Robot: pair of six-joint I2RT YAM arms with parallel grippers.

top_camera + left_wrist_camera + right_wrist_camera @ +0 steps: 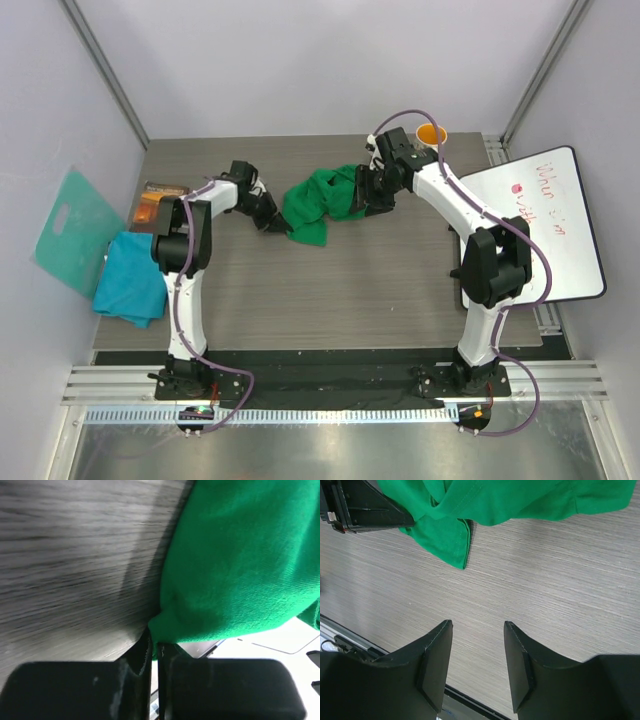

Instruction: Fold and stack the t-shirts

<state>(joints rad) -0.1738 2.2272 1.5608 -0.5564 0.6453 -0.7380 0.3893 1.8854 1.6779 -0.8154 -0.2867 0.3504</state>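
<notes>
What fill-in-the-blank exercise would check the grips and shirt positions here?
1. The left gripper pinches a shirt coloured ____.
2. The right gripper is ____, with only bare table between its fingers.
3. The teal shirt lies at the table's ____ edge.
Missing words: green; open; left.

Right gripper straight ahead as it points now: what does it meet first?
Likely the bare table, since the open right gripper angles down at it; the green t-shirt lies farther ahead. Depth unclear.
</notes>
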